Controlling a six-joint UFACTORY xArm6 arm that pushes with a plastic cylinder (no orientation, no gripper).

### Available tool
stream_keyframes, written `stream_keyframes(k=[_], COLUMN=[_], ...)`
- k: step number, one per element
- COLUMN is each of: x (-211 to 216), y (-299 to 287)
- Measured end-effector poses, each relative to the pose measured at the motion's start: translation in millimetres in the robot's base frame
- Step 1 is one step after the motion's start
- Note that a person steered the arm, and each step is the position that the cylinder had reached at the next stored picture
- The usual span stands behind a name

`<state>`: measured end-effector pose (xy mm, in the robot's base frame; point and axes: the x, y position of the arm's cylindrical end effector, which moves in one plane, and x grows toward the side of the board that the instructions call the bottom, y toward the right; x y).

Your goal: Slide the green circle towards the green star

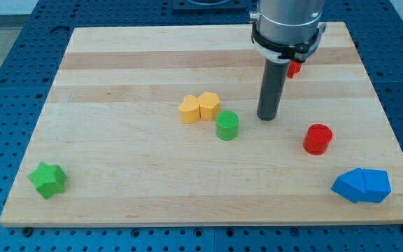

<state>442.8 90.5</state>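
Inspection of the tabletop (pixel 117 70): I carry no pincer, so there is nothing to open or close and nothing held; my working end is a straight dark rod, and my tip (pixel 267 117) rests at sliding height on the wood.

The green circle (pixel 227 126) lies near the middle of the board, just to the view's left of my tip and slightly lower, apart from it with a narrow strip of bare wood between. No contact is visible.

The green star (pixel 48 180) lies far off at the view's lower left corner, well apart from the circle.

Judgement on placement: my tip stands on the side of the circle away from the star, up and to the view's right of it. That is the correct side for a push; a stroke down and to the view's left would carry the circle along the line to the star. The task looks barely begun, since the full distance remains.

Neighbours: two yellow blocks (pixel 199 108), touching each other, sit just above and to the left of the circle, near but apparently not touching it. A push aimed too high could catch them. A red cylinder (pixel 317 138) and two touching blue blocks (pixel 362 185) lie to the view's right, clear of the path. A small red block (pixel 294 68) is partly hidden behind my rod; its shape cannot be told.
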Motion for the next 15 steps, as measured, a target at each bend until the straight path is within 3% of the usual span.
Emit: stream_keyframes(k=[2, 3, 5, 6, 8, 10, 12, 14, 15], x=[60.0, 66.3, 31.4, 15.0, 20.1, 56.8, 48.3, 76.9, 72.8], y=[-64.2, -47.9, 22.7, 18.7, -60.7, -151.3, -170.5, -232.5, -230.6])
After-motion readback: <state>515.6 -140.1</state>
